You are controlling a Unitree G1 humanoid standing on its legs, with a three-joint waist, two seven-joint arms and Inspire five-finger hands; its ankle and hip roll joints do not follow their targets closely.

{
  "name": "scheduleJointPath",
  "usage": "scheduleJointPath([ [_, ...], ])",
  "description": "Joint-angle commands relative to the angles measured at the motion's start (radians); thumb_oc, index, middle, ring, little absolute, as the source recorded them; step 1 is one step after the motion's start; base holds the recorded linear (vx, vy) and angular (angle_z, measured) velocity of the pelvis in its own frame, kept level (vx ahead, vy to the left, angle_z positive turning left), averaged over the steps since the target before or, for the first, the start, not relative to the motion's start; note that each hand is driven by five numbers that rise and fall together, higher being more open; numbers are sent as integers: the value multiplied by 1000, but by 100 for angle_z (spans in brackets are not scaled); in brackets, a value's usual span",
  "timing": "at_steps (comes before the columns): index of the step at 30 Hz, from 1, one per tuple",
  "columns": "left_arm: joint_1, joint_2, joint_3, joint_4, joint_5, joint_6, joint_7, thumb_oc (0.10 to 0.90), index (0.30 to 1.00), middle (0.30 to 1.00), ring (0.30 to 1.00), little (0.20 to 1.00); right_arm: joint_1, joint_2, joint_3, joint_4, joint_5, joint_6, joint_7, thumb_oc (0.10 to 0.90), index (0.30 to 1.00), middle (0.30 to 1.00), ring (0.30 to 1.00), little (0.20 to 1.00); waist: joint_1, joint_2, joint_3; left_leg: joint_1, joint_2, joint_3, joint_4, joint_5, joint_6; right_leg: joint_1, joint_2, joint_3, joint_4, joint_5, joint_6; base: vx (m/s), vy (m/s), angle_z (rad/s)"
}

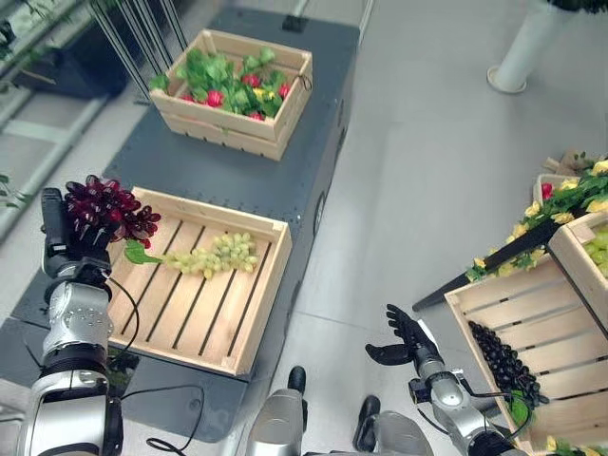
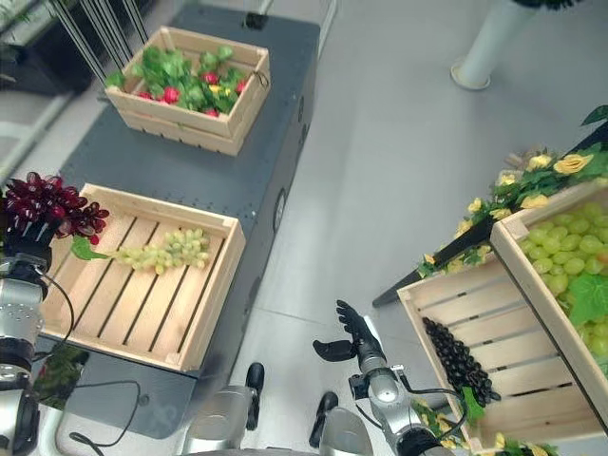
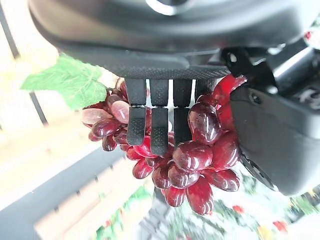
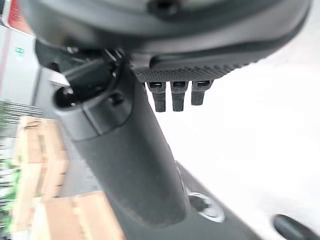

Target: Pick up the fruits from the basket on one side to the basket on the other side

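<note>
Partway through, I reckon: green grapes (image 1: pixel 211 255) already lie in the slatted crate (image 1: pixel 249 328) at lower left on the desk (image 1: pixel 237 176), and black grapes (image 1: pixel 503 363) wait in the crate (image 1: pixel 463 306) at lower right. My left hand (image 1: pixel 68 233) is clenched round the red grapes (image 1: pixel 106 209), raised at the crate's left edge. My right hand (image 1: pixel 407 337) hangs relaxed, fingers spread, holding nothing.
</note>
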Motion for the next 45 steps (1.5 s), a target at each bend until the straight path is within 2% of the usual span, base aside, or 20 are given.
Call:
scheduleJointPath([
  [1, -37, 25, 1, -96, 30, -61, -56, 400, 300, 300, 300, 300, -1, -45, 17, -91, -59, -65, -53, 800, 900, 900, 900, 900, -7, 66, -134, 79, -90, -55, -70, -69, 30, -25, 23, 9, -7, 35, -44, 11, -100, -4],
  [6, -61, 3, -56, -220, 44, -41, -59, 400, 300, 300, 300, 300, -43, -68, 70, -315, -29, -25, -52, 800, 900, 900, 900, 900, -5, 80, -175, 120, -91, -75, -161, -30, 19, 14, 40, 19, -98, 73, -45, -7, -108, 1],
  [10, -127, 3, -107, -260, 36, -22, -64, 400, 300, 300, 300, 300, -102, -73, 97, -383, 39, -25, 15, 800, 900, 900, 900, 900, -3, 85, -197, 133, -88, -79, -212, -5, 10, 29, 49, 17, -150, 98, -45, -34, -100, 1],
  [14, -204, -8, -172, -286, 41, -6, -65, 400, 300, 300, 300, 300, -179, -65, 111, -443, 87, 6, 47, 800, 900, 900, 900, 900, -2, 83, -209, 141, -86, -83, -258, 20, 2, 41, 58, 9, -196, 122, -45, -47, -100, -1],
  [15, -256, -16, -213, -297, 43, 8, -59, 400, 300, 300, 300, 300, -243, -64, 119, -478, 117, 35, 47, 800, 900, 900, 900, 900, -2, 81, -221, 132, -86, -87, -265, 26, -3, 45, 62, 4, -219, 133, -46, -64, -115, 1],
  [22, -377, -74, -319, -293, 55, 26, -53, 400, 300, 300, 300, 300, -413, -10, 129, -499, 171, 101, -27, 800, 900, 900, 900, 900, -4, 75, -236, 130, -84, -78, -265, 26, -1, 47, 66, 5, -234, 143, -52, -42, -76, -2],
  [25, -435, -119, -368, -301, 67, 43, -40, 400, 300, 300, 300, 300, -516, 39, 138, -473, 188, 145, -88, 800, 900, 900, 900, 900, -3, 77, -245, 136, -81, -71, -265, 25, -1, 54, 68, 11, -241, 145, -59, -17, -62, -10],
  [29, -487, -159, -408, -278, 49, 57, -43, 400, 300, 300, 300, 300, -604, 63, 139, -441, 208, 174, -157, 800, 900, 900, 900, 900, -6, 77, -252, 143, -80, -64, -265, 22, -1, 61, 70, 17, -244, 145, -63, -16, -51, -3],
  [37, -569, -234, -476, -272, 28, 80, -57, 400, 300, 300, 300, 300, -746, 65, 129, -373, 237, 234, -215, 800, 900, 900, 900, 900, -10, 73, -263, 150, -80, -63, -265, 19, -5, 66, 73, 23, -244, 146, -65, 1, -1, 0],
  [45, -595, -278, -511, -289, 3, 103, -73, 400, 300, 300, 300, 300, -833, 58, 134, -313, 264, 265, -243, 800, 900, 900, 900, 900, -5, 61, -270, 151, -81, -67, -265, 19, -8, 66, 73, 22, -244, 149, -64, 2, -1, -1],
])
